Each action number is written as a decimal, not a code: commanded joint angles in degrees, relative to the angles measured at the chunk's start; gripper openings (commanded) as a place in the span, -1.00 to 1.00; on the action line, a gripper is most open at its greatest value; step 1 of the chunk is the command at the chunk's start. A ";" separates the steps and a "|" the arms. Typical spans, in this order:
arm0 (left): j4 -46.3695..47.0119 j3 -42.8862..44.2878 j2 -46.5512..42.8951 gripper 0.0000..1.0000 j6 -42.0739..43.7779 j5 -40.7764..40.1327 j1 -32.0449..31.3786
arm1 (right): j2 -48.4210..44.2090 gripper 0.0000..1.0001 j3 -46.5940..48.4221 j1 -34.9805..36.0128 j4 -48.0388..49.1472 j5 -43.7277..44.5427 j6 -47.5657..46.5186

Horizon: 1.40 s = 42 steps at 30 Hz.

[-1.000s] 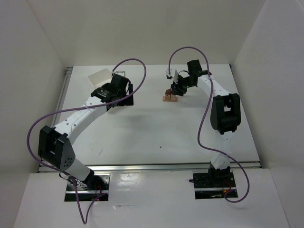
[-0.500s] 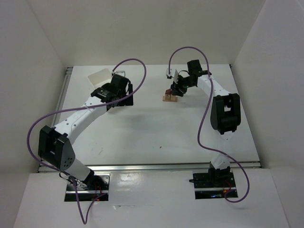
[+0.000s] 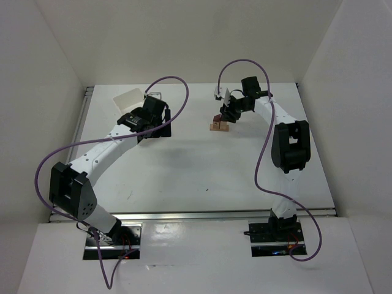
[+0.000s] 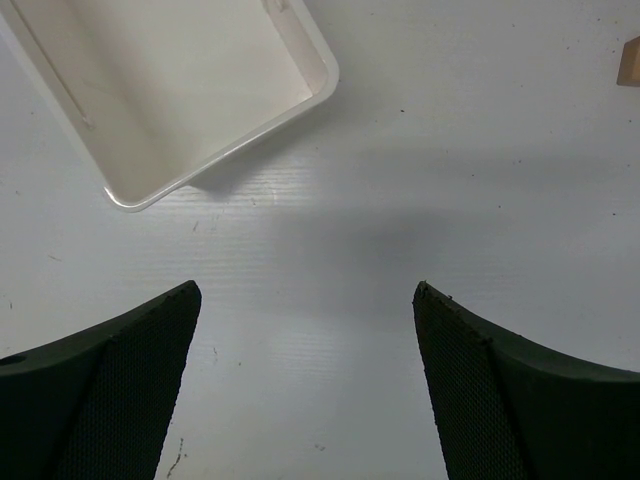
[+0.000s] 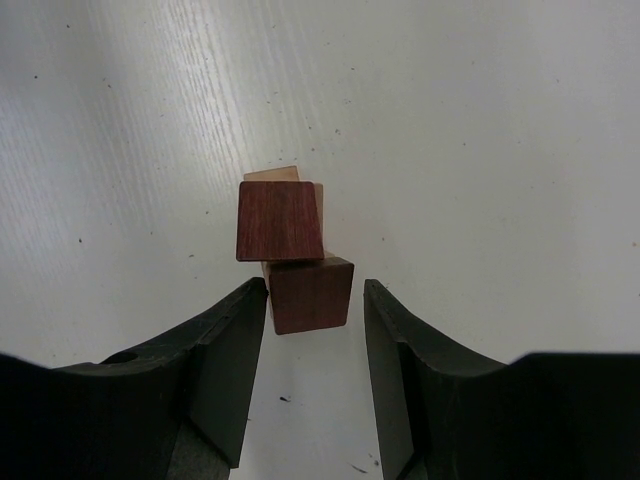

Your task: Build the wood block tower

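The wood block tower stands at the back middle of the table. In the right wrist view it shows two dark maroon blocks, one upper and one lower, over a light tan piece. My right gripper is open, with its jaws on either side of the lower maroon block. The left finger is at the block's corner and the right finger stands clear of it. My left gripper is open and empty over bare table. A tan block shows at the right edge of the left wrist view.
A white rectangular tray sits at the back left, just beyond the left gripper; it also shows in the left wrist view. White walls enclose the table on three sides. Purple cables arch over both arms.
My right gripper has barely moved and is still at the stack. The blocks and the left arm have not moved.
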 commanded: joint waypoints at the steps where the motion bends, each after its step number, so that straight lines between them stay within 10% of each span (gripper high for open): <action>1: -0.61 1.06 0.08 0.84 -0.10 -0.83 -0.15 | -0.26 0.03 1.76 0.64 2.03 -0.04 0.36; 17: -0.62 1.58 0.61 0.84 -0.10 -1.36 -0.15 | -0.26 -0.09 1.76 1.16 2.12 -0.56 1.15; 42: -0.62 2.11 2.19 0.84 1.05 -0.30 -0.15 | -0.26 0.43 2.90 1.16 1.94 -2.50 3.08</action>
